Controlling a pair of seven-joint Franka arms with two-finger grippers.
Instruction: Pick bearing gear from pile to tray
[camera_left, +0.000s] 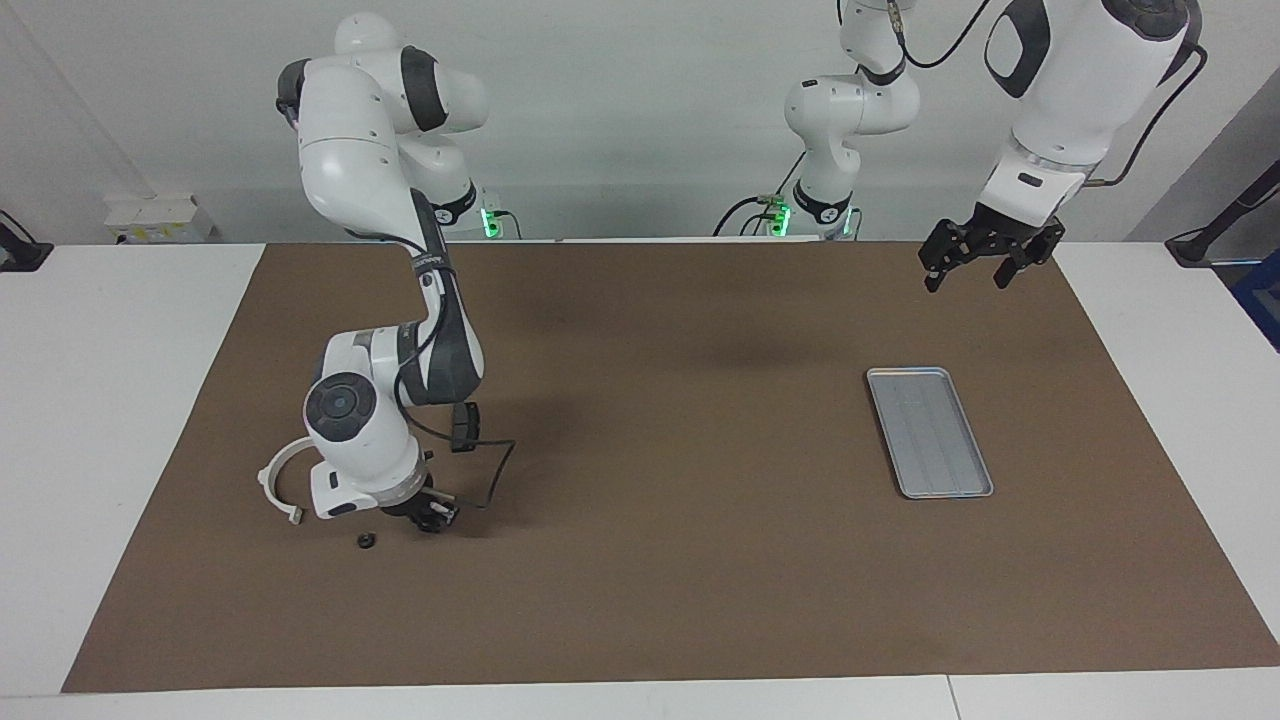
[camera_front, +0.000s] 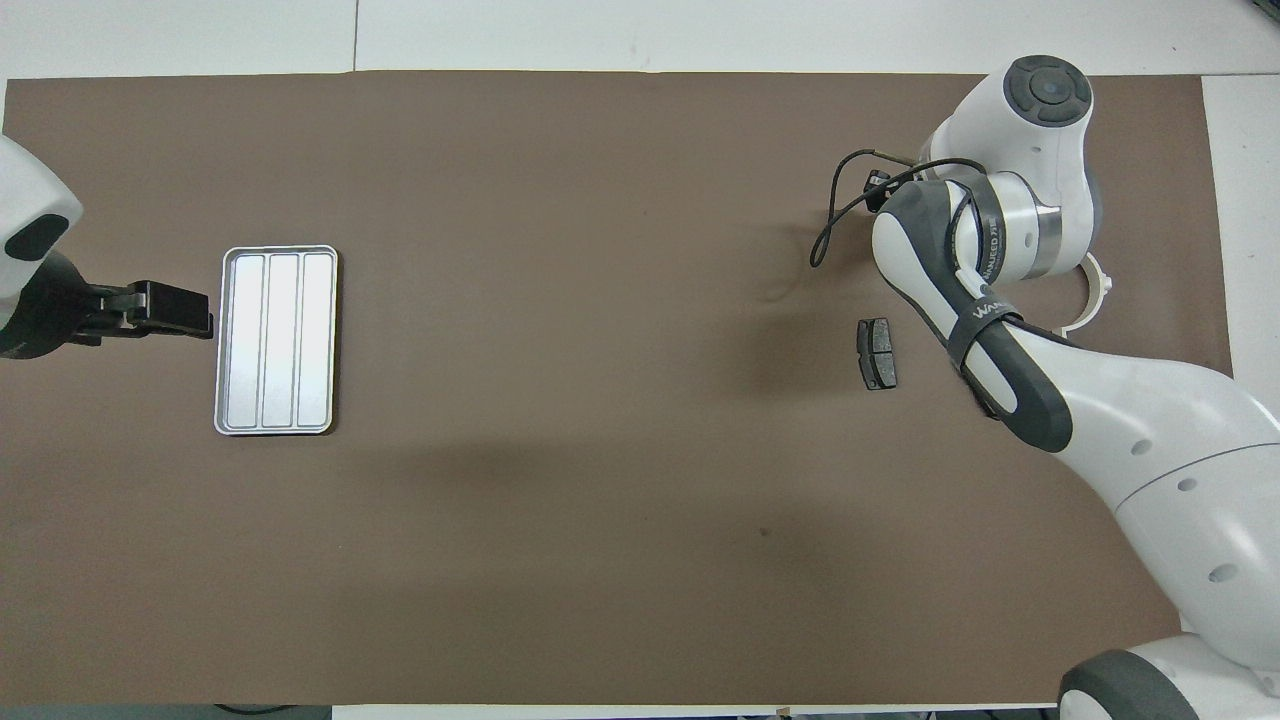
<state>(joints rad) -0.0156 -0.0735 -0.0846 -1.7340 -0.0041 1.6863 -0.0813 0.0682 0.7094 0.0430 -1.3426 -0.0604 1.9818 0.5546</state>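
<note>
The pile lies toward the right arm's end of the mat: a white curved arc (camera_left: 272, 478) (camera_front: 1097, 298), a dark brake pad (camera_front: 877, 353) and a tiny black bearing gear (camera_left: 366, 541) lying loose. My right gripper (camera_left: 432, 518) is down at the mat beside that gear, fingertips drawn together on a small dark lump that looks like another bearing gear. In the overhead view its own wrist hides it. The grey ridged tray (camera_left: 928, 432) (camera_front: 276, 340) lies bare toward the left arm's end. My left gripper (camera_left: 966, 275) (camera_front: 185, 310) waits open in the air by the tray.
A brown mat (camera_left: 680, 560) covers most of the white table. A black cable (camera_left: 495, 480) loops off the right wrist just above the mat.
</note>
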